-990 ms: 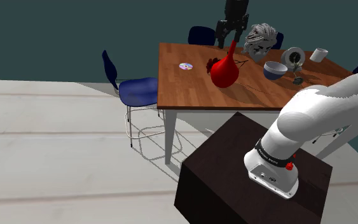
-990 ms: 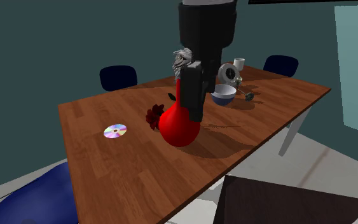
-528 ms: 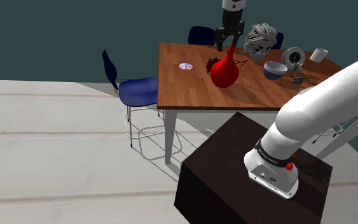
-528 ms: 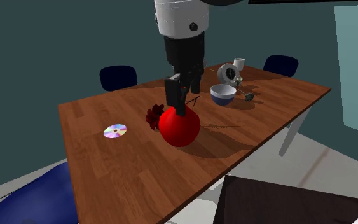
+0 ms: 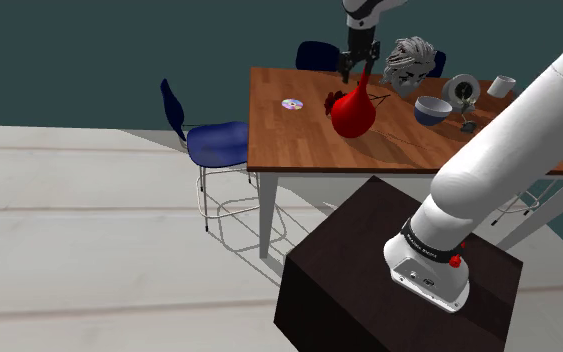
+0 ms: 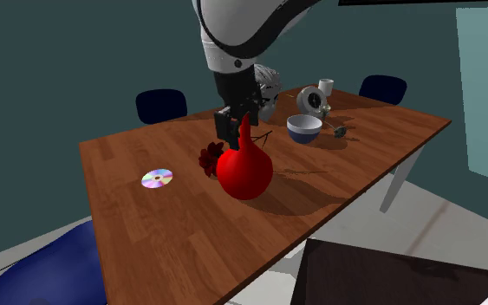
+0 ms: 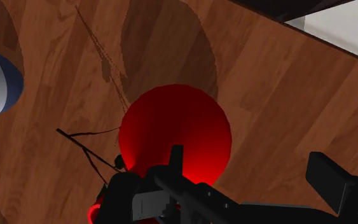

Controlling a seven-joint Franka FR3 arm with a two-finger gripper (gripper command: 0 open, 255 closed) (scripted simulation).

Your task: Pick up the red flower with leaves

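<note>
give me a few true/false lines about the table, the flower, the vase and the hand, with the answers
1. The cd lies flat on the table. True.
2. The vase is blue. False: it is red.
3. The hand holds the flower. False: the flower lies on the table beside the vase, and the hand is up at the vase's neck.
4. The bowl stands upright on the table. True.
</note>
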